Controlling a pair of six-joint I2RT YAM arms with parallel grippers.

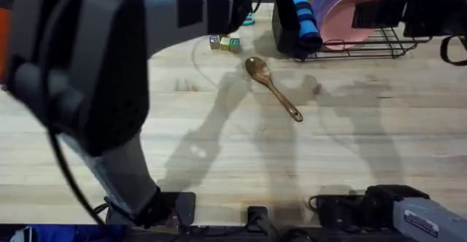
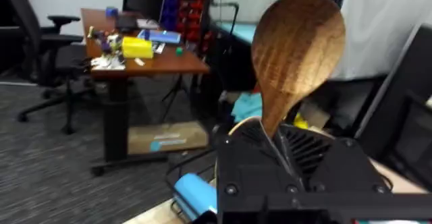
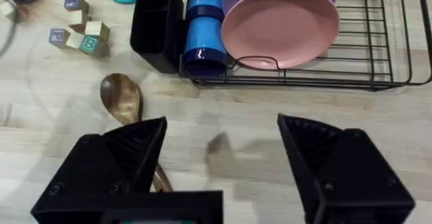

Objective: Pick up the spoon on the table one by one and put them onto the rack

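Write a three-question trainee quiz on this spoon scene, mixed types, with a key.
1. True or false: the left gripper holds a spoon.
2. The spoon on the table lies: A) inside the rack; B) in front of the rack; C) on the pink plate.
3. Fill in: the right gripper is ____.

Key: 1 true; 2 B, see the table spoon; 3 open.
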